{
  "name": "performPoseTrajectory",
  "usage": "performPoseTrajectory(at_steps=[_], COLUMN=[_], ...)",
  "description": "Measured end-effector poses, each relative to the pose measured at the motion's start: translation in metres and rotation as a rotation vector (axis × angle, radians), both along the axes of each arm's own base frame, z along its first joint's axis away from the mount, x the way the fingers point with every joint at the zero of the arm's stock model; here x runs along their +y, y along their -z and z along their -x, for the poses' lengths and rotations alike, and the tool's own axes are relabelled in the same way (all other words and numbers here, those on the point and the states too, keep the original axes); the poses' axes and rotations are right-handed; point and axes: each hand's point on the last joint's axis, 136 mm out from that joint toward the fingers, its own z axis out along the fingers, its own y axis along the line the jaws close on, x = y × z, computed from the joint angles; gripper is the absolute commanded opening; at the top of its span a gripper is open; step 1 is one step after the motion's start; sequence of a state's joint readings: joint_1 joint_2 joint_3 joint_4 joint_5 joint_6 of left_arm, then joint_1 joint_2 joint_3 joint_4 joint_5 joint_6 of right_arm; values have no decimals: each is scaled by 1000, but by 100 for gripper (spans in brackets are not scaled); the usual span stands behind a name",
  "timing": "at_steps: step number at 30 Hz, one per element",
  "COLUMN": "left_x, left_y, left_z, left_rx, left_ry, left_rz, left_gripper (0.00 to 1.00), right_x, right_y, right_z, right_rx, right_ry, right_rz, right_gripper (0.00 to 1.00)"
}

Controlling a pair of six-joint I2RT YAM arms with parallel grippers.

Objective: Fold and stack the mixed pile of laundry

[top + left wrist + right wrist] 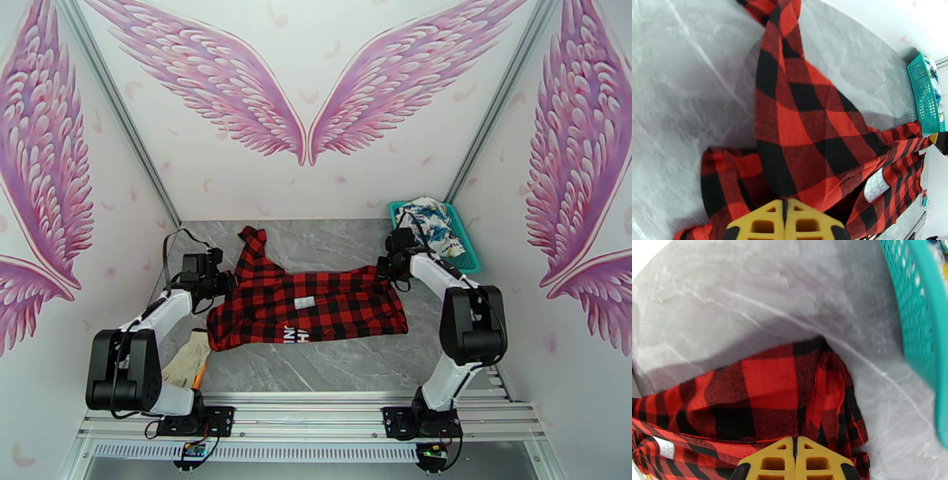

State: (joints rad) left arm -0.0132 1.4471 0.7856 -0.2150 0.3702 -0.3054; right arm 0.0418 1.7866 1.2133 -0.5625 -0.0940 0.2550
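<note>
One shirt (316,308) between left end effector (227,283) and right end effector (385,269)

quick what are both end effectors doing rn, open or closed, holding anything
Left end effector: closed, pinching the red-and-black check shirt.
Right end effector: closed, pinching the same shirt at its other end.

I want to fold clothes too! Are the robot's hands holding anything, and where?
Yes, both are shut on the checked shirt: the left hand pinches its left edge, the right hand its far right corner beside the teal basket.
</note>
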Motion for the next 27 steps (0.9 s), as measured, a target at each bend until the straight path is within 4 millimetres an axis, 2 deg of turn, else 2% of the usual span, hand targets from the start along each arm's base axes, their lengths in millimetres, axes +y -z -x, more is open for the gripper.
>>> performPoseTrajectory(at_steps=[1, 2, 3, 5, 7, 9, 11, 13, 14, 16, 18, 21, 24, 27], left_x=[-1, -2, -3, -4, -1, 3, 6, 8, 8, 7, 5, 2, -4, -9], left_y=[8, 18, 27, 37, 38, 31, 16, -11, -27, -50, -61, -51, -31, -11], left_z=[7, 14, 22, 31, 33, 32, 22, 1, -17, -57, -104, -160, -202, -233], left_rx=[21, 48, 76, 114, 123, 120, 105, 59, 26, -26, -67, -83, -69, -49], left_ry=[-3, -8, -13, -23, -41, -57, -69, -71, -66, -54, -38, -10, 31, 73], left_rz=[-1, -2, -4, -7, -21, -41, -60, -72, -78, -86, -86, -88, -89, -95], left_gripper=[14, 33, 48, 51, 51, 55, 64, 66, 66, 65, 67, 70, 71, 70], right_x=[0, 0, 0, 0, 0, 1, 3, 5, 7, 14, 22, 35, 49, 60], right_y=[8, 17, 24, 31, 30, 23, 10, -7, -15, -30, -39, -44, -46, -50], right_z=[5, 12, 18, 24, 23, 21, 18, 13, 10, 2, -5, -9, -8, -8], right_rx=[14, 32, 49, 63, 57, 33, 0, -45, -67, -108, -135, -149, -150, -155], right_ry=[7, 14, 21, 30, 31, 29, 24, 20, 14, 0, -15, -42, -73, -95], right_rz=[-3, -7, -12, -15, -19, -20, -16, -12, -13, -17, -23, -29, -42, -57], right_gripper=[7, 18, 29, 34, 39, 44, 47, 48, 48, 49, 49, 50, 50, 51])
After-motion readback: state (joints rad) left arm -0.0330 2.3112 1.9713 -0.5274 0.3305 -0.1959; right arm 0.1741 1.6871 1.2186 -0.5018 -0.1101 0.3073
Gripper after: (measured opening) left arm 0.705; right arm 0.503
